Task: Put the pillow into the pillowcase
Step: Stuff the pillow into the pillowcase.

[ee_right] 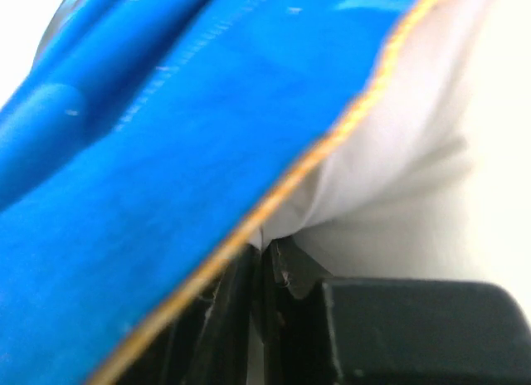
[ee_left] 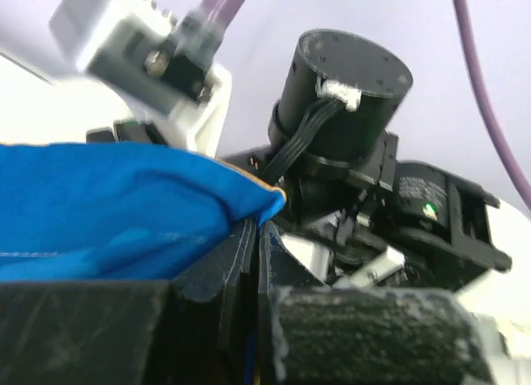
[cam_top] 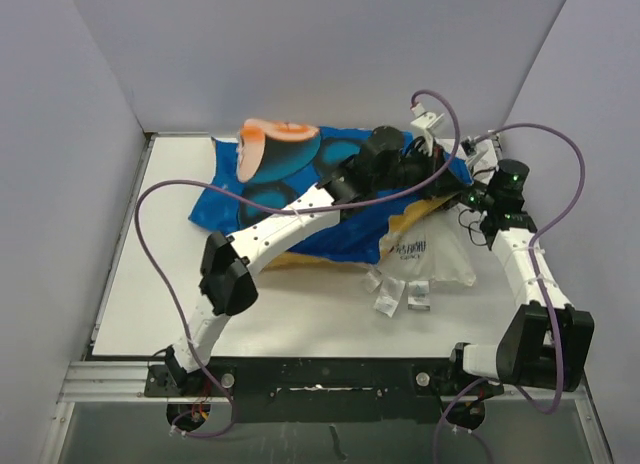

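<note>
The blue pillowcase [cam_top: 300,189] lies spread at the back of the table, its printed face to the far left. The white pillow [cam_top: 432,252] sticks out from under the pillowcase's right edge, logo up. My left gripper [ee_left: 255,240] is shut on a blue corner of the pillowcase [ee_left: 124,211]; from above it sits at the case's right end [cam_top: 415,169]. My right gripper [ee_right: 264,250] is shut just under the mustard-piped hem of the pillowcase [ee_right: 166,169], with white fabric of the pillow [ee_right: 390,177] pinched at its tips. From above, the right gripper [cam_top: 452,182] almost touches the left one.
Three small white packets [cam_top: 388,302] lie on the table in front of the pillow. Purple cables [cam_top: 150,244] loop over both arms. The right arm's wrist motor [ee_left: 344,95] looms just beyond my left fingers. Grey walls close in on three sides.
</note>
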You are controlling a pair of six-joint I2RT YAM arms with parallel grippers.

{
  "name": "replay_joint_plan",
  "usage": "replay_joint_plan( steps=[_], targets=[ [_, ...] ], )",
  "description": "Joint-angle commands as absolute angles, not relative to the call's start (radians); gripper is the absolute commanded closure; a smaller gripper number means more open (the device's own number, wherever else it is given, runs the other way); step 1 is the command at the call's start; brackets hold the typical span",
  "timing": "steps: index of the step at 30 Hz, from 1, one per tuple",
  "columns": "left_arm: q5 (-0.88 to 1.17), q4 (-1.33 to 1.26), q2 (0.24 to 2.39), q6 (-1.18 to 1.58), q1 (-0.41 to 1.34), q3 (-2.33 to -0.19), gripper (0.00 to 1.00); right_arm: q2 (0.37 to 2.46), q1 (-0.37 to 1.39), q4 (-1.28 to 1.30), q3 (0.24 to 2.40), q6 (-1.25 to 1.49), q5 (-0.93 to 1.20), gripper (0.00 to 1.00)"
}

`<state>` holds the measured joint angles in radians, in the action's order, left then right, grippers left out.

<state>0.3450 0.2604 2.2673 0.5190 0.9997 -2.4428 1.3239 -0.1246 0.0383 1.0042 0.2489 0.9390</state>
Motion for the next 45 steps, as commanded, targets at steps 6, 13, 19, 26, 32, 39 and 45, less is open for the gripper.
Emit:
replay_joint_plan(
  steps=[6,13,19,26,32,39,45],
  targets=[
    [0.611,-0.680,1.969,0.877,0.927,-1.368,1.00,1.204,-0.108,0.412,0.935,-0.293,1.095,0.71],
    [0.597,-0.847,1.996,0.942,0.925,-1.246,1.00,1.269,-0.550,1.105,1.279,-0.980,1.219,0.21],
    [0.609,-0.842,2.016,0.932,0.964,-1.276,1.00,1.535,-0.615,1.109,1.467,-0.715,1.301,0.02],
    [0.616,-0.831,2.011,0.906,1.005,-1.250,1.00,1.495,-0.358,0.434,1.215,-0.002,1.199,0.02],
    [0.640,-0.791,2.031,0.872,1.024,-1.257,1.00,1.569,-0.205,0.134,1.135,0.330,1.142,0.09],
    [0.530,-0.527,1.893,0.633,1.026,-1.222,0.81,1.520,-0.120,-0.001,0.987,0.296,1.134,0.93],
    [0.294,-0.099,1.584,0.497,1.024,-1.227,0.33,1.308,-0.114,-0.061,0.818,0.060,1.105,0.99]
  ],
)
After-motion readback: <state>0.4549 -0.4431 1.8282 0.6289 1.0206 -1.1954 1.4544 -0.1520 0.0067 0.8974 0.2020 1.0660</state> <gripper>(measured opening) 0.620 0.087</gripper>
